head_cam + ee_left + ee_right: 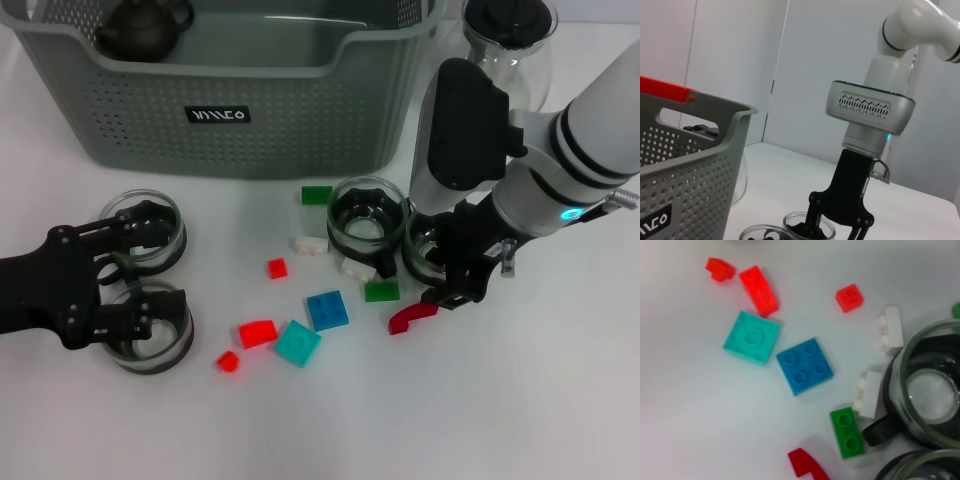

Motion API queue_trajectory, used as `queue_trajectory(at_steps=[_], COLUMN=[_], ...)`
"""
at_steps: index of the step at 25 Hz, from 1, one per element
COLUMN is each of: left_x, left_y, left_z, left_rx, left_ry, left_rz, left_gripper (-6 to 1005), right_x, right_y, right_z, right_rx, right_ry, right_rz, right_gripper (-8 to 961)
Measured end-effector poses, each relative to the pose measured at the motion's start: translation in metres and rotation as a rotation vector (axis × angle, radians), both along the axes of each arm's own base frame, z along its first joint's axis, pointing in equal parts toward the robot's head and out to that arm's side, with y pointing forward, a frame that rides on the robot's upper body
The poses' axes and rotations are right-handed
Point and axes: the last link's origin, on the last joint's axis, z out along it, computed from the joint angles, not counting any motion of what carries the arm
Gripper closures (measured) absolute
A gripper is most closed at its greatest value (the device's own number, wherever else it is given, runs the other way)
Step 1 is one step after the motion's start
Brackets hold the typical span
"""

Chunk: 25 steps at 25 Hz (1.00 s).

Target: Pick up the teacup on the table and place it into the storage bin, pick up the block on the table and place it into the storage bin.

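Nearest, on white table: blue block, light, rigid, best pinched across flat sides | right gripper jaws spread over glass teacup, holding nothing; slippery, fragile, take by rim | left gripper open between two cups | beyond: storage bin

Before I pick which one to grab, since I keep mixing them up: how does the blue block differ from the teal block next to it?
The blue block shows four round studs on top; the teal block shows one large ring at its centre. The blue block lies nearer the glass teacup and the right gripper; the teal block lies nearer the long red block. Blue is darker. Both are flat squares, lying tilted on the table.
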Motion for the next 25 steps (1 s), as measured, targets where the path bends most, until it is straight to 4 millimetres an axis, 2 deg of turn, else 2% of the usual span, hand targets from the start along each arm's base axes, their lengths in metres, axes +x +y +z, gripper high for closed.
queue_trajectory(at_steps=[3, 9, 15, 19, 25], left_x=[0.0, 0.001, 0.001, 0.001, 0.001], left_y=[0.0, 0.001, 0.001, 0.002, 0.002], left_z=[0.0, 0.0, 0.0, 0.001, 0.001], left_rx=[0.0, 0.001, 0.004, 0.005, 0.007], left_ry=[-0.001, -0.002, -0.004, -0.004, -0.004], left_rz=[0.0, -0.002, -0.002, -0.002, -0.001], left_gripper=[158, 158, 158, 158, 158], right_x=[0.001, -0.001, -0.008, -0.021, -0.061], right_y=[-0.001, -0.002, -0.004, -0.007, -0.012], right_z=[-0.002, 0.001, 0.011, 0.033, 0.09], right_rx=[0.01, 0.013, -0.007, -0.056, -0.164], right_ry=[-0.001, 0.003, 0.011, 0.127, 0.59], right_rz=[0.009, 0.012, 0.0, -0.054, -0.076], right_gripper=[433, 660, 780, 860, 900])
